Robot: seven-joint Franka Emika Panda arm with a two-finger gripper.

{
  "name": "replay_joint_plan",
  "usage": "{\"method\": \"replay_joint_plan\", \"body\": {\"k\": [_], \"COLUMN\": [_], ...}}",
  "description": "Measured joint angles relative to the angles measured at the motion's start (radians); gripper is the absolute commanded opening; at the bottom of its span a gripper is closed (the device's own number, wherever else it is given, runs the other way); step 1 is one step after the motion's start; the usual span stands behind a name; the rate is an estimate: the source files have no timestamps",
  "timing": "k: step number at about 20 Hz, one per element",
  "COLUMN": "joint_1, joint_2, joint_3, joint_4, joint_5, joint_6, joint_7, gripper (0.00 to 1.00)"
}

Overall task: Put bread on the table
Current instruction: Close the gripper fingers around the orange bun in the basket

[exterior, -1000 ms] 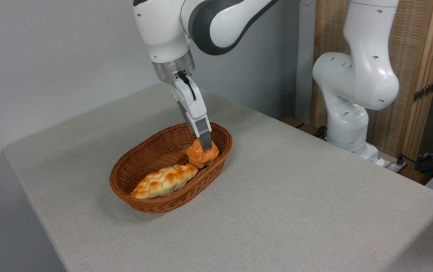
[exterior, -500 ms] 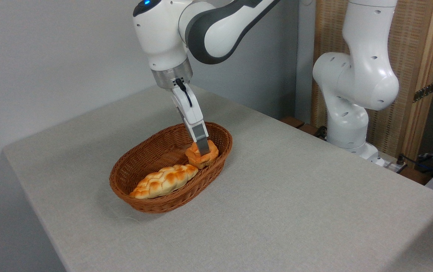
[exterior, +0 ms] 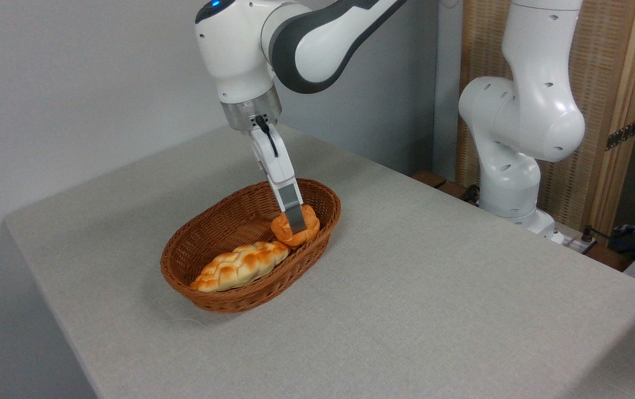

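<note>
So we're at the grasping step here. The end effector [exterior: 295, 224] is at the bread [exterior: 295, 224], that small round orange-brown bun, and only one finger really shows from this angle, running straight down the front of it. I can't see the other finger, so I can't tell whether the gripper is closed on the bun or still open. The bread sits at the far right end of the wicker basket [exterior: 206, 288], below the rim and still resting in it. The long braided loaf [exterior: 240, 265] lies along the basket's near side, just beside the bun and not involved.

None of the real job is done yet, since the bun is inside the basket's outline and not over the bare surface [exterior: 434, 288].

Next move, I reckon: make sure the fingers are closed on the bun, lift it so it clears the basket's right-hand rim, then swing out to the open cloth right of the basket, come down gently and let go. Main worry is clipping the rim and dragging the whole basket along
</note>
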Motion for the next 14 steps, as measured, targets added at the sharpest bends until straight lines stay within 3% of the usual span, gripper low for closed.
{"method": "replay_joint_plan", "body": {"k": [4, 8, 13, 14], "joint_1": [0.000, 0.000, 0.000, 0.000], "joint_2": [0.012, 0.014, 0.014, 0.014], "joint_3": [-0.015, -0.017, -0.017, -0.017], "joint_4": [-0.003, -0.003, -0.003, -0.003], "joint_5": [0.036, 0.039, 0.040, 0.040], "joint_6": [0.012, 0.012, 0.012, 0.012], "joint_7": [0.000, 0.000, 0.000, 0.001], "gripper": [0.91, 0.72, 0.38, 0.37]}}
